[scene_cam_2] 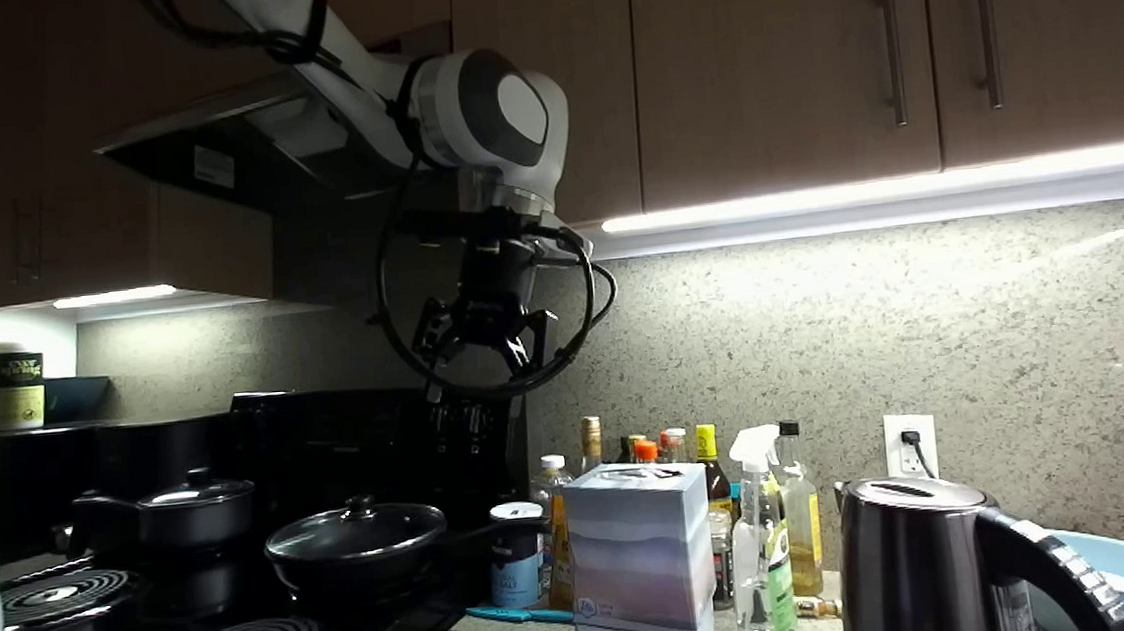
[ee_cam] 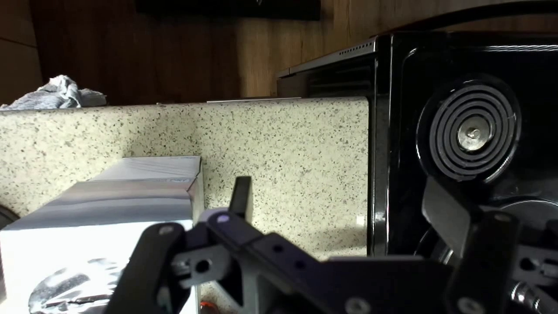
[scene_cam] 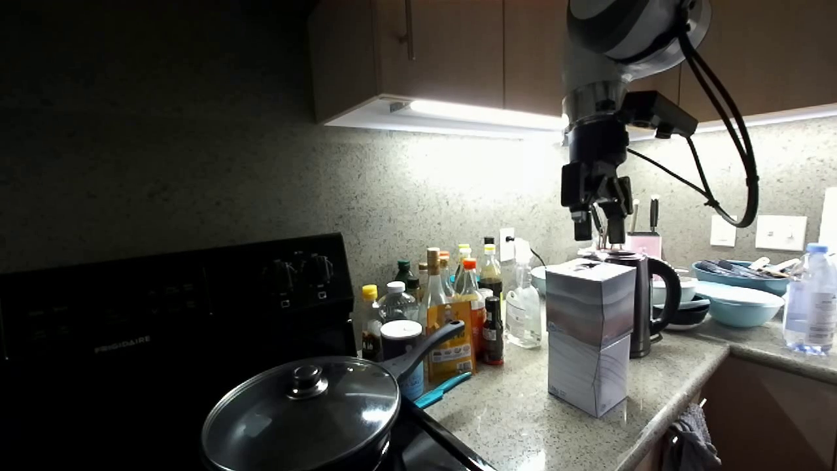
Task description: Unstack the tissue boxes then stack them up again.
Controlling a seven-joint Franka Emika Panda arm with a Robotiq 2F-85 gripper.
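Two tissue boxes (scene_cam: 585, 335) are stacked on the bench (scene_cam: 497, 409), left of the kettle (scene_cam: 643, 307) in both exterior views, while the gripper (ee_cam: 345, 206) is held higher with fingers spread wide.

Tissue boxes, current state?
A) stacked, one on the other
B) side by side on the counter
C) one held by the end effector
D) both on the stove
A: in an exterior view the upper tissue box rests on the lower tissue box; the wrist view shows the end effector open, holding neither.
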